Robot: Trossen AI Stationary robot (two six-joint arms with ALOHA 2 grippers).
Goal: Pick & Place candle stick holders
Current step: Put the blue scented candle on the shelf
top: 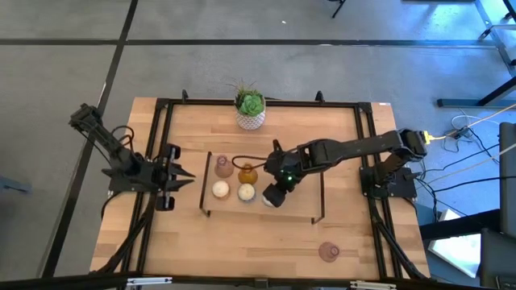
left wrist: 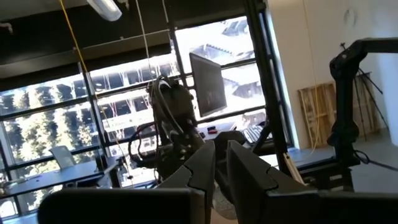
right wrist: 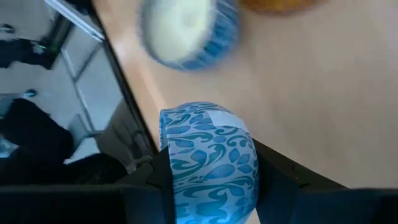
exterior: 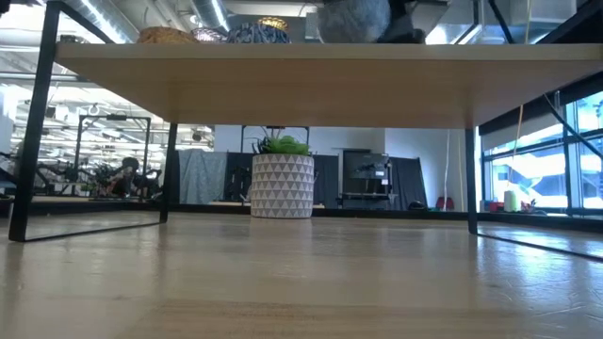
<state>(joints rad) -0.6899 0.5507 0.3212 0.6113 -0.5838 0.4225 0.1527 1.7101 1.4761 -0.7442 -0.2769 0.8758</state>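
A low wooden shelf (top: 300, 201) stands mid-table. On it are a dusty-pink candle stick holder (top: 223, 167), an amber one (top: 247, 171) and two low cream-topped ones (top: 220, 189) (top: 246, 192). Another pink holder (top: 328, 251) stands on the table near the front right. My right gripper (top: 272, 196) is over the shelf's near edge, shut on a low round holder (right wrist: 208, 165) with a blue-and-white patterned wall. My left gripper (top: 184, 175) is shut and empty at the table's left side, its fingers (left wrist: 205, 168) pointing toward the shelf. My right gripper pinches the low holder by its round patterned wall (right wrist: 171, 168) between its two fingers, one on each side. The fingers (right wrist: 277, 177) come slanting down from the table's right. The holder sits over the shelf's near edge; whether its base touches the shelf top I cannot tell.
A white patterned pot with a green plant (top: 251, 109) stands at the table's far edge, behind the shelf, and shows under the shelf top (exterior: 301, 80) in the low view. A black frame (top: 161, 129) runs around the table. Bare wood lies in front of the shelf.
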